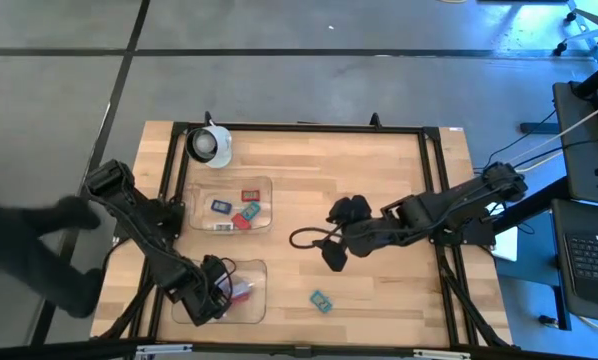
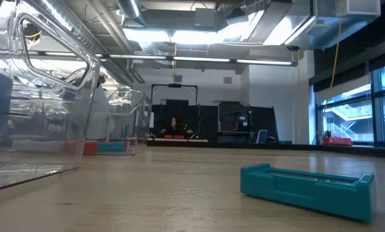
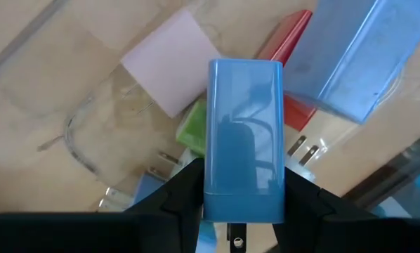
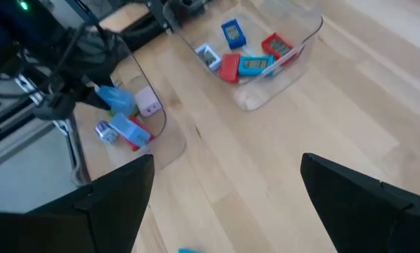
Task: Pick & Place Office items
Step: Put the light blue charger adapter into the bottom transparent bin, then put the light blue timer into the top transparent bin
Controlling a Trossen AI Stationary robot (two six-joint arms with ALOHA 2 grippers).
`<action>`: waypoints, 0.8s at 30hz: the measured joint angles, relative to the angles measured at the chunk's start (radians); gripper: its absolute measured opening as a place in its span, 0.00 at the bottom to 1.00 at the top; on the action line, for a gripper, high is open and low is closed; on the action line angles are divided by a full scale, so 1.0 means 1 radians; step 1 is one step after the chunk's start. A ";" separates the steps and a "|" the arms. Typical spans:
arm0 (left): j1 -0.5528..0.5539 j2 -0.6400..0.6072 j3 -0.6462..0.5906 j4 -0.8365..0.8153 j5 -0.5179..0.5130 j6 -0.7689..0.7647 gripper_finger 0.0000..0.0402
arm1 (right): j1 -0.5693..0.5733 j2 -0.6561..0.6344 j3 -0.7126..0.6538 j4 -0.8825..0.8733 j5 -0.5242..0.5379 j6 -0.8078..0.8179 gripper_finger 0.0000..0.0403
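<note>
My left gripper [image 1: 217, 285] [image 3: 244, 191] hovers over the near clear tray [image 1: 247, 300] and is shut on a light-blue blocky piece [image 3: 244, 126]. Below it in that tray lie a lavender piece [image 3: 169, 60], a green one [image 3: 193, 131], a red one [image 3: 289, 77] and a larger blue one [image 3: 357, 56]. The far tray [image 1: 264, 185] holds several red, blue and teal pieces [image 4: 245, 56]. One teal piece [image 1: 321, 300] [image 2: 305, 187] lies flat on the bare table. My right gripper [image 1: 333, 236] [image 4: 227, 176] is open above mid-table, touching nothing. My left gripper pinches the light-blue piece by its two long sides near its lower end [image 3: 244, 200], one finger [image 3: 183, 193] on each side. The fingers come from above, slanting down, and lie along the piece. The piece [image 4: 115, 98] is lifted clear of the pieces in the tray.
A white round cup-like object [image 1: 209, 145] stands at the table's far left corner. A black frame [image 1: 299, 128] runs along the table's edges. A dark cable loop [image 1: 307, 240] hangs by my right gripper. Bare wood lies between the trays and the right arm.
</note>
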 joint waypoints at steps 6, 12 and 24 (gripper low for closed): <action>0.015 0.000 0.000 0.000 0.079 0.031 0.42 | 0.004 0.046 0.000 0.008 -0.061 0.023 0.90; 0.059 -0.009 0.000 0.002 0.150 0.094 0.51 | 0.004 0.075 0.000 0.008 -0.147 0.038 0.90; 0.100 -0.115 0.149 0.005 0.017 0.249 0.49 | 0.056 0.204 0.000 0.006 -0.247 0.185 0.90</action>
